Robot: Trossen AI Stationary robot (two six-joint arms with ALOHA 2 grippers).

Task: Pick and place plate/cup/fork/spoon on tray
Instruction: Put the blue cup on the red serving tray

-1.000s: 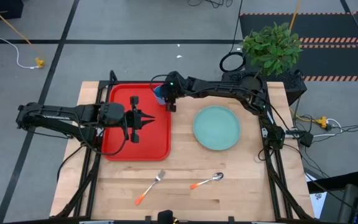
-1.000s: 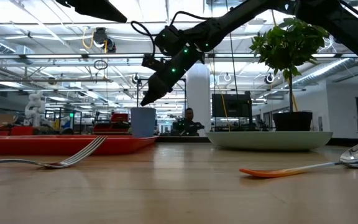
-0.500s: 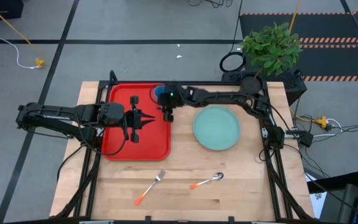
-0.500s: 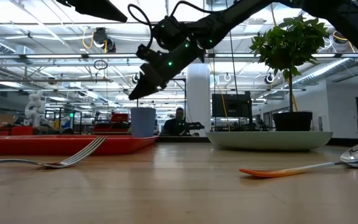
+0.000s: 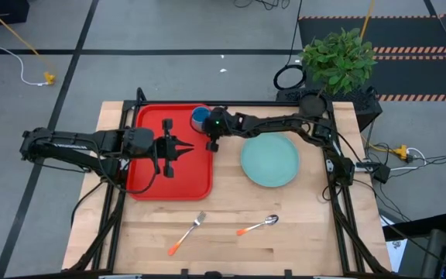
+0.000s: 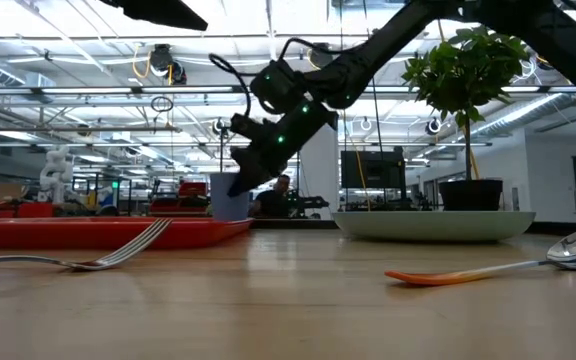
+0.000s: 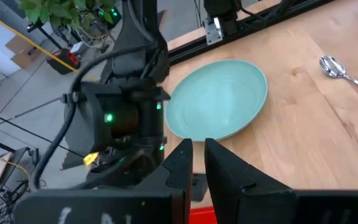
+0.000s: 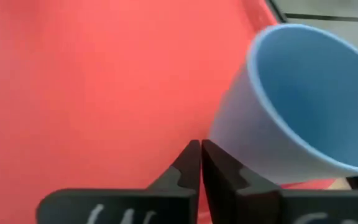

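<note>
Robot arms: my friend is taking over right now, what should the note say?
Left end effector: slightly open, empty, hovering over the tray.
Right end effector: shut, empty, low beside the cup.
Done: cup stands upright in the tray's far right corner.
Left to do: plate on the table right of the tray; fork and spoon lie near the table's front edge. All three need moving onto the tray.

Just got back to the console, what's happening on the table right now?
The right gripper is shut and empty over the red tray, right beside the blue cup standing upright in the tray's far corner. The left gripper hangs slightly open over the tray's middle, holding nothing. The teal plate, the fork and the spoon all lie on the wooden table, off the tray.
</note>
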